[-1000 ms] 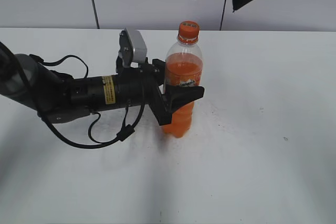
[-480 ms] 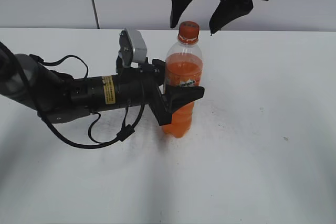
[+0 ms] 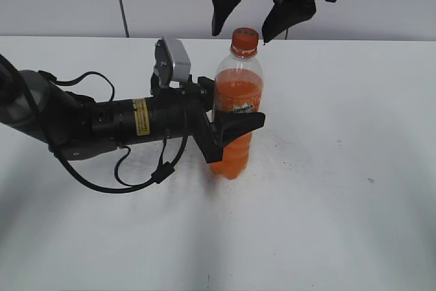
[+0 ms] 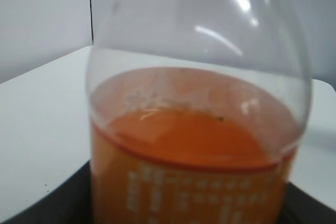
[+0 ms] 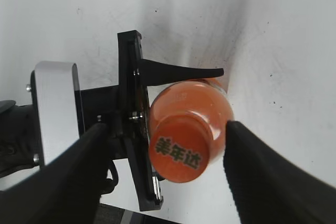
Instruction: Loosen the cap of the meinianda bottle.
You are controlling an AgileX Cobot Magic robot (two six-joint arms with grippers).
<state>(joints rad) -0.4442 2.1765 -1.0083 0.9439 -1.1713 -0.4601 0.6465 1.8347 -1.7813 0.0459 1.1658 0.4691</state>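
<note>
- We see the left gripper clamped around the upright meinianda bottle on the desk
- We see the right gripper spread wide, straddling the cap

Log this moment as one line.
left end effector: holds meinianda bottle upright | right end effector: open, straddling cap | cap: ungripped

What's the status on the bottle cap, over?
Left gripper clamped on the meinianda bottle, upright on the table. Right gripper open, jaws either side of the cap, not closed. Nothing in the way.
</note>
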